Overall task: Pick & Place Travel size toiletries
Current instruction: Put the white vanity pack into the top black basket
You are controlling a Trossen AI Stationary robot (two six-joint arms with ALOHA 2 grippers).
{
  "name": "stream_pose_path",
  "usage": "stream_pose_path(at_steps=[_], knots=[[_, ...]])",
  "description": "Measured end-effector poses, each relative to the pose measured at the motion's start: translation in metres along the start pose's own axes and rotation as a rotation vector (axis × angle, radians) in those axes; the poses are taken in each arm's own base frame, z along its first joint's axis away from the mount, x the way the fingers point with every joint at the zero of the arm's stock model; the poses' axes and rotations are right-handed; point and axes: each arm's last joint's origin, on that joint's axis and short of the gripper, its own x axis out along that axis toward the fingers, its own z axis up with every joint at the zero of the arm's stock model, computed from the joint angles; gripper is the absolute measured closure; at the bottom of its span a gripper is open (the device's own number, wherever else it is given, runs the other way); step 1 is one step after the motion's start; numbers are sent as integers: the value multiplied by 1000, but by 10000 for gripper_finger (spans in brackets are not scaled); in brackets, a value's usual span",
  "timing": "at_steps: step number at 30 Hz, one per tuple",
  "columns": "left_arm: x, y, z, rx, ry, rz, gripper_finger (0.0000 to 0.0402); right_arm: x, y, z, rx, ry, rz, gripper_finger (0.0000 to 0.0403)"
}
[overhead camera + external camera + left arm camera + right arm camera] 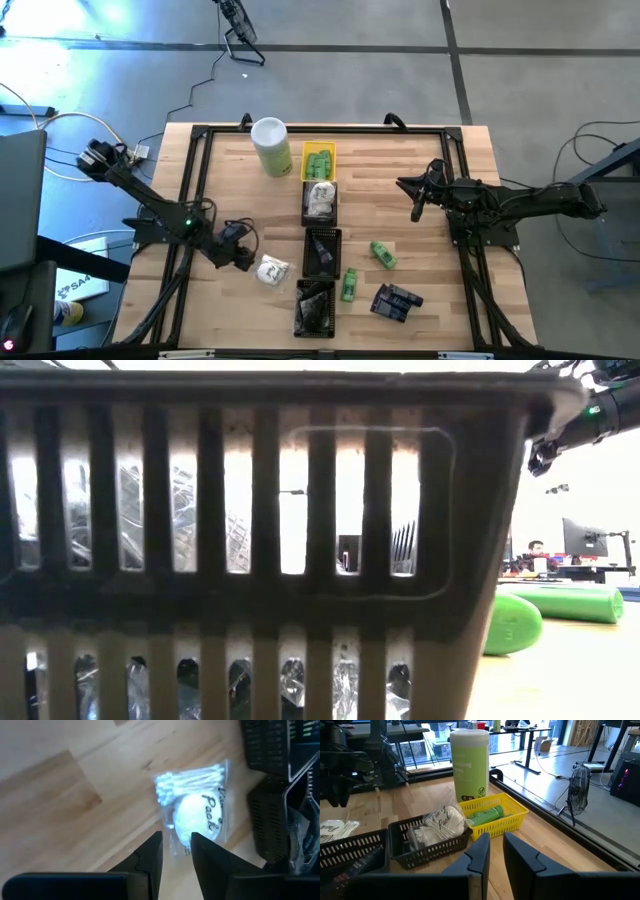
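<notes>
Fingertips [150,851] of my left gripper [172,850] stand narrowly parted and empty, just short of the clear-wrapped vanity pack [197,815]. Risk: pinching only crinkly film, so it slips. My right gripper [495,851], nearly closed and empty, waits beyond the trays [320,255]. Pale wood surface [230,180]; grey floor around.

A tall pale-green canister [271,146] stood at the tabletop's [420,300] 12 o'clock edge; a yellow tray [318,148] adjoined it at 3 o'clock, heading a column of black trays [320,252].
</notes>
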Motion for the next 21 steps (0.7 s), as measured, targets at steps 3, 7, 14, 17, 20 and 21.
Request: stream_pose_path(at_steps=[3, 7, 14, 17, 20, 21], knots=[[0, 0, -1, -26, 12, 1, 302, 0, 0, 0, -1, 2, 0, 357], [0, 0, 0, -13, 7, 6, 302, 0, 0, 0, -2, 3, 0, 357], [0, 1, 0, -8, 6, 15, 302, 0, 0, 0, -1, 3, 0, 357], [0, 2, 0, -6, 6, 19, 302, 0, 0, 0, -2, 3, 0, 357], [0, 2, 0, -7, 10, 24, 301, 0, 0, 0, -2, 3, 0, 357], [0, 2, 0, -12, 12, 25, 299, 0, 0, 0, -2, 3, 0, 357]])
